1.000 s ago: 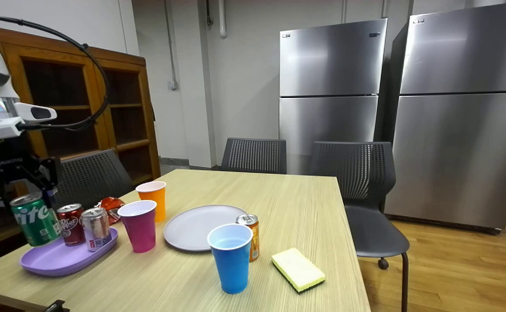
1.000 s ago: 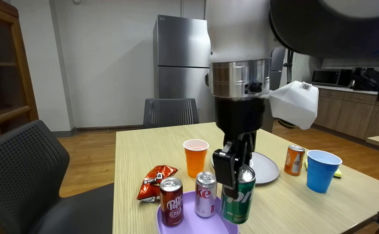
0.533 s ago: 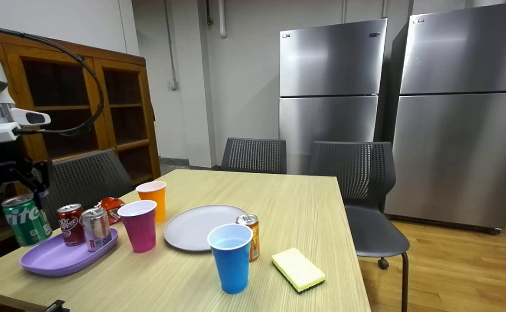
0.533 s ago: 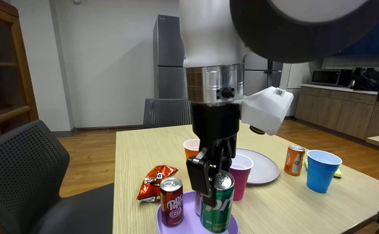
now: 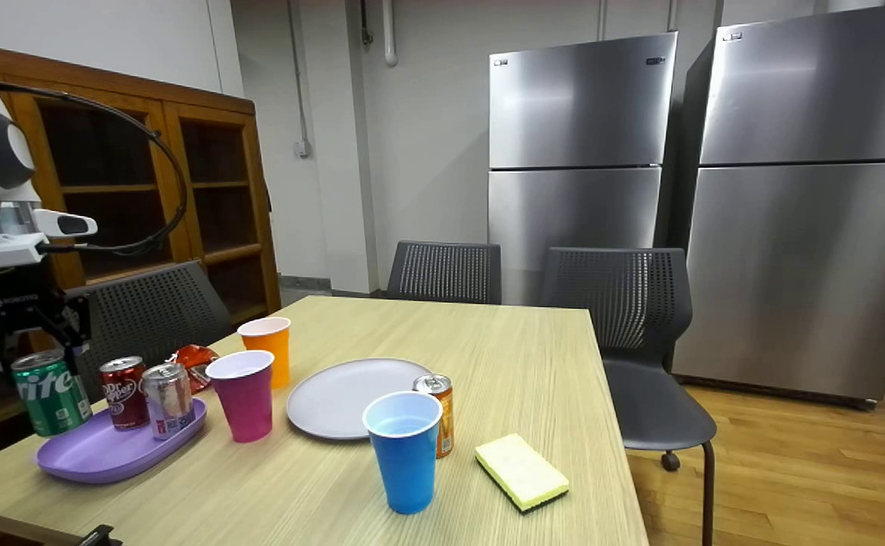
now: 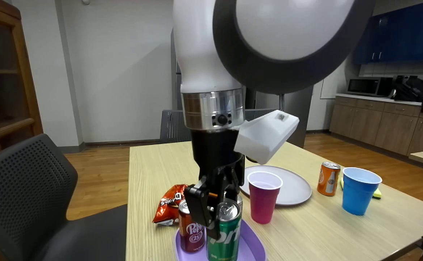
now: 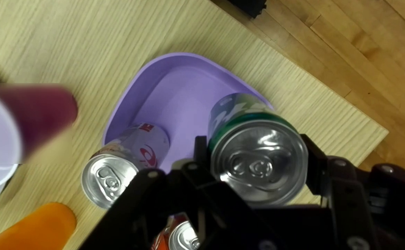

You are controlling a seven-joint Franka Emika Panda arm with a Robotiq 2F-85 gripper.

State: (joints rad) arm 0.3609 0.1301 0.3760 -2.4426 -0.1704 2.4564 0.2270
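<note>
Claw point(image 7: 256, 152): pinching the green Sprite can point(image 5: 49, 398) by its sides, 1 finger each way, likely for an even hold.
Sprite can: roughly upright over an end of the purple tray point(image 7: 188, 83); from where I stand I can't tell whether its base touches.
Tray load: Dr Pepper can point(image 5: 122, 398) and silver can point(image 5: 169, 402), 2 standing close, perhaps so the rim pens them in.
Magenta cup point(image 5: 245, 402): upright, just beside the tray.
</note>
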